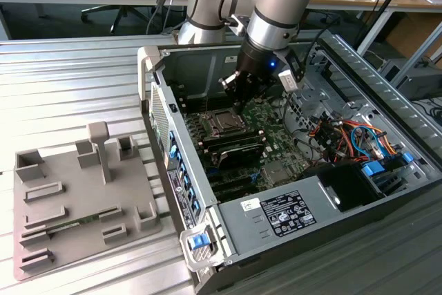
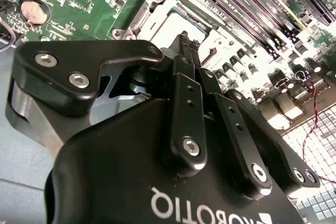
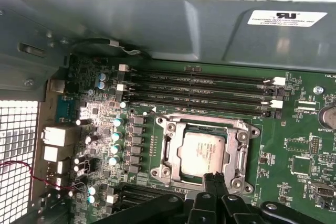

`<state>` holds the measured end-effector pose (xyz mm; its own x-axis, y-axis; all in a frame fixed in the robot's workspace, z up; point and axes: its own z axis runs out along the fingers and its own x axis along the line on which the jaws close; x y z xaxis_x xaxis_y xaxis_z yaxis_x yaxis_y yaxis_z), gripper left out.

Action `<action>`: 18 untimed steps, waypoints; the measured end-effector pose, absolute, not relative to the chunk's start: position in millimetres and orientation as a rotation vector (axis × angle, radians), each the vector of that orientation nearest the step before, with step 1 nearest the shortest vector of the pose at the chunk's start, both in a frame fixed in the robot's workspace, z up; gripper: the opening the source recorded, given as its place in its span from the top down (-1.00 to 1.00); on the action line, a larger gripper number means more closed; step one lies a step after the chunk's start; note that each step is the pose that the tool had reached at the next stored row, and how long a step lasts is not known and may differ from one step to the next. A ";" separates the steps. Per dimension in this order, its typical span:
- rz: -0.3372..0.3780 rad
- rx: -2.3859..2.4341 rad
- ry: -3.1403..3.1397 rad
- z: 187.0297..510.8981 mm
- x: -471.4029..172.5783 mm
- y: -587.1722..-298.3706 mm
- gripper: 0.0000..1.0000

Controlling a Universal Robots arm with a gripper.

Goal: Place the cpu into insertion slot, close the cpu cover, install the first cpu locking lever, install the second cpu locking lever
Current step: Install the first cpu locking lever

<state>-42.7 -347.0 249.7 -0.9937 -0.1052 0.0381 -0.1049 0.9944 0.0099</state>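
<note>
Pincer [image 3: 212, 182], fingers pressed together and holding nothing, hovers at the cpu cover [image 3: 202, 153], cpu [image 3: 202, 150] seated beneath it.

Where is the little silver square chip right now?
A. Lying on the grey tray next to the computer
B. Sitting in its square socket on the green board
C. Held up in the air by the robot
B: in the first wrist view the cpu lies flat inside the insertion slot, with the gripper at the socket's edge.
</note>
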 end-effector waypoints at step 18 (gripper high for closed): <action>-0.012 0.164 -3.104 260.9 -51.5 -347.0 0.79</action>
<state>-51.5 -347.0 260.9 -0.9939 -0.1053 0.0325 -0.1050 0.9944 0.0094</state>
